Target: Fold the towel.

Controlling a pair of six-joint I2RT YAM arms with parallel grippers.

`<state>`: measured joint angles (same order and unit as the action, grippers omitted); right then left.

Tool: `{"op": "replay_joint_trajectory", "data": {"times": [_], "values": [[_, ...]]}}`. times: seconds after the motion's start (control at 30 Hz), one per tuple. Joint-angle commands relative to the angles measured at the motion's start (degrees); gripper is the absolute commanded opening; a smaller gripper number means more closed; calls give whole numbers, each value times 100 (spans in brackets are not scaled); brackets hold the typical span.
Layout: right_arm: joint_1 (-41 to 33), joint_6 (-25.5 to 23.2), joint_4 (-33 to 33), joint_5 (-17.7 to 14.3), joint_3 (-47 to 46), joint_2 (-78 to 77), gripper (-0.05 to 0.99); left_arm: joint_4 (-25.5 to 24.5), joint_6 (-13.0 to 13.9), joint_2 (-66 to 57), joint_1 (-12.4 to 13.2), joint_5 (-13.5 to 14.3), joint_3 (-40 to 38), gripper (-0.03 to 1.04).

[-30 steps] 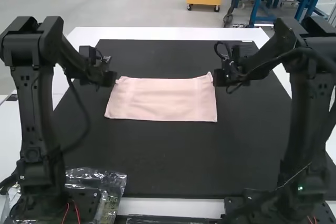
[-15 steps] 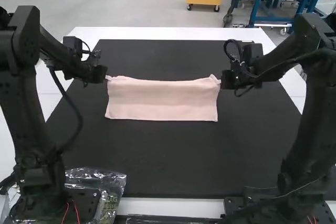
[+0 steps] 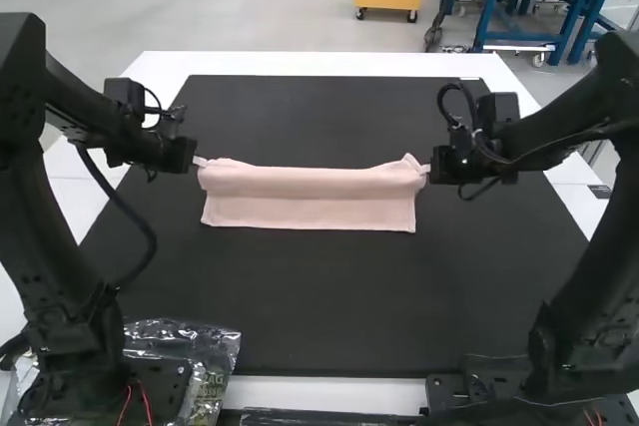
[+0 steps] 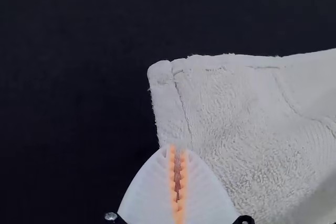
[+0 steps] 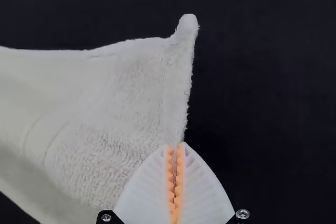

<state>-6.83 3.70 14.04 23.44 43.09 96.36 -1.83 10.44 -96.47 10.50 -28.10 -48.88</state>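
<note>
Since the earlier frames, the towel's [image 3: 310, 209] far side has risen and curved toward its near edge, making the pink shape narrower, while the near edge keeps its place. Both grippers have shifted outward and nearer the arm bases.

There is one towel, and two arms, one at each end of it: the left arm [image 3: 60, 256] and the right arm [image 3: 589, 296]. Each has one gripper, so two grippers hold the towel. The left gripper [image 3: 201, 161] is closed on its left side edge, just in from one corner; the right gripper [image 3: 427, 169] is closed on its right side edge, just in from another.

In the wrist views each gripper shows two white ribbed fingers [image 4: 147, 195] and two orange pads [image 5: 179, 177], pressed together with towel between them. One loose corner juts past each pair.

The towel's near part lies spread on one black mat [image 3: 329, 306], which sits on one white table [image 3: 329, 64]. One clear bag [image 3: 180, 336] lies beside the left arm's base.
</note>
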Motion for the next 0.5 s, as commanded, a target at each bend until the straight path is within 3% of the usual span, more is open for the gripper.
{"op": "replay_joint_trajectory", "data": {"times": [0.0, 0.33, 0.37, 0.4, 0.43, 0.47], "values": [[173, 78, 28, -50, -266, -275, -2, 7, 116, 295, 110, 120, 221, 2], [121, 139, 477, -50, -1057, -337, -2, 306, 213, 594, 110, 199, 1083, 2], [103, 131, 520, -50, -1110, -293, 4, 358, 248, 585, 101, 243, 1188, 2], [103, 122, 520, -50, -1136, -240, 17, 446, 248, 576, 101, 322, 1302, 2], [103, 104, 520, -68, -1171, -187, 33, 578, 222, 567, 101, 340, 1408, 4], [121, 69, 520, -94, -1180, -126, 54, 710, 213, 550, 101, 340, 1513, 14]]}}
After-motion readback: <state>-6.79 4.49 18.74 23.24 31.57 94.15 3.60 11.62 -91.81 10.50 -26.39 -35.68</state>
